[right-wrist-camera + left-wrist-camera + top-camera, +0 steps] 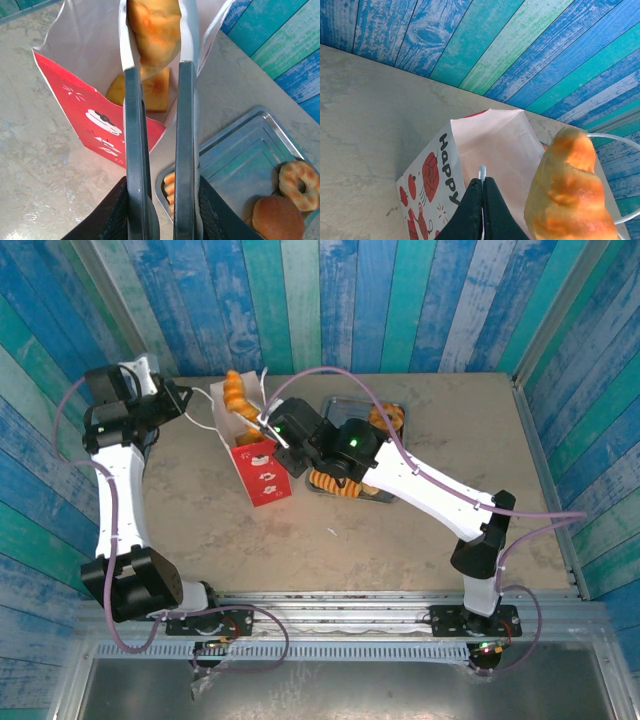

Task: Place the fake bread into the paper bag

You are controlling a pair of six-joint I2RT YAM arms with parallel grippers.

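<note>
The paper bag, white with a red lower panel, stands open at the table's back centre-left. My left gripper is shut on its white cord handle, beside the bag's rim. My right gripper is shut on a golden croissant and holds it over the bag's mouth; the same croissant hangs at the right of the left wrist view, and the top view has it as. Another bread piece lies inside the bag.
A grey metal tray sits right of the bag. It holds a ring doughnut, a dark round bun and a ridged loaf. The right arm reaches across the tray. Blue plank walls close the table's back and sides.
</note>
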